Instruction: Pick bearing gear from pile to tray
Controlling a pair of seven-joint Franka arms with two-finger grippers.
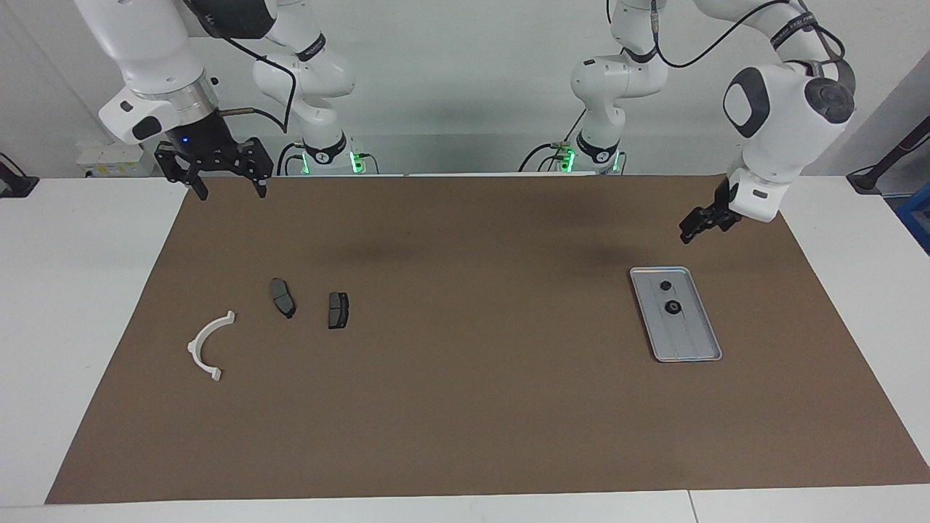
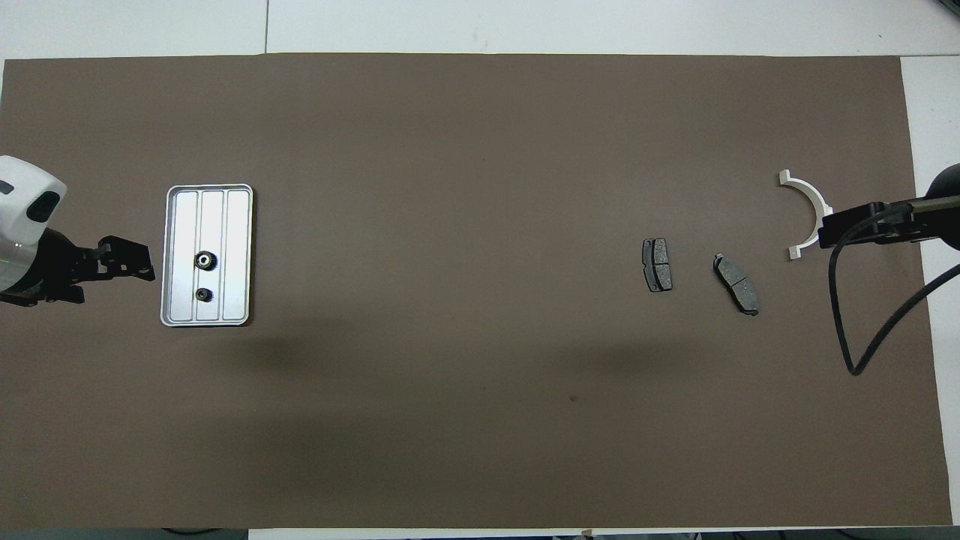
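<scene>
The 2 gears (image 1: 670,298) lie in the tray (image 1: 694,347), one at 12 o'clock of the other. The left gripper (image 1: 696,225) hangs over the tray, jaws wide, holding nothing. The right gripper (image 1: 227,190) waits with jaws wide over the mat, near the 2 brake pads (image 1: 282,297) and the white bracket (image 1: 207,347).

Two gears (image 1: 670,298) in tray (image 1: 696,354), left arm's end; pads (image 1: 338,310), bracket (image 1: 208,345) right arm's end.

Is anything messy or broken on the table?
Nothing stands out. Two small black gears lie flat inside the tray. The two brake pads and the white half-ring bracket lie apart on the brown mat, none visibly broken.
</scene>
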